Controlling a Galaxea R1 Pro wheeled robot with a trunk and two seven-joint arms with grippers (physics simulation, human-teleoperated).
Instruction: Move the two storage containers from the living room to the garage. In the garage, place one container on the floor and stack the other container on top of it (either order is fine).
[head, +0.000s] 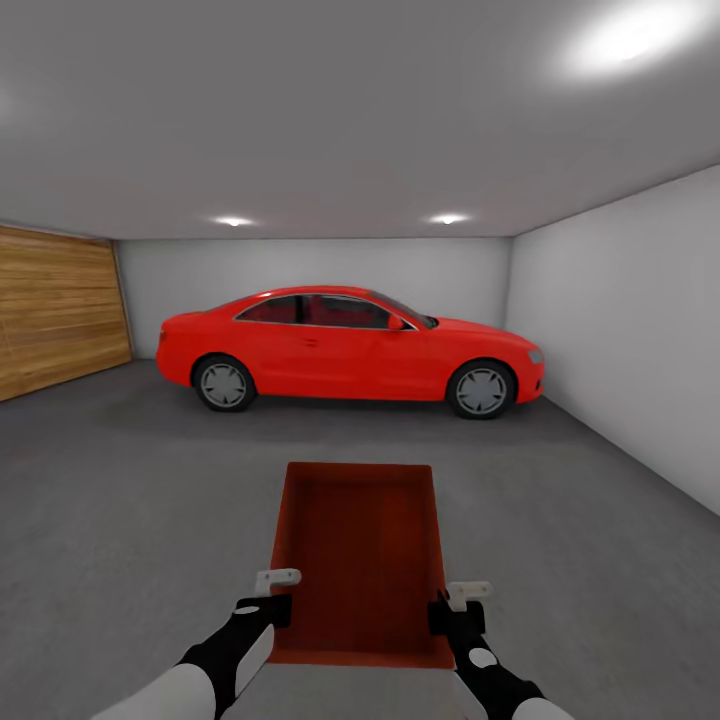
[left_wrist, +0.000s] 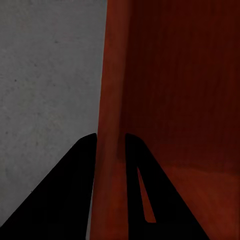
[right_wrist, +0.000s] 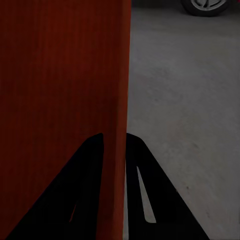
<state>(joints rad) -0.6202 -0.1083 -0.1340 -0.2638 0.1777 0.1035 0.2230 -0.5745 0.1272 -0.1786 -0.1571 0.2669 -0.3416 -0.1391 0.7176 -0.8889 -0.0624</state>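
Left jaws: the left gripper (left_wrist: 110, 150) is clenched on the left wall of the storage container (left_wrist: 170, 90); one dark finger is on each side of the wall, one outside and one inside.
Right jaws: the right gripper (right_wrist: 115, 150) is clenched in the same way on the right wall of the same storage container (right_wrist: 60, 90), the wall between its two fingers.
Grip places: in the head view the left gripper (head: 272, 592) and the right gripper (head: 452, 603) hold the two long walls near the corners on the robot's side.
Storage container: the red-orange open box (head: 360, 560) is held between both arms in front of the robot, its open top up and its inside bare; whether it touches the floor I cannot tell.
Floor: dark grey concrete (head: 120, 500) lies under and around the box.
Garage: a red car (head: 350, 350) stands sideways at the far white wall, well apart from the box; a wood-panelled door (head: 55, 310) is at the left.
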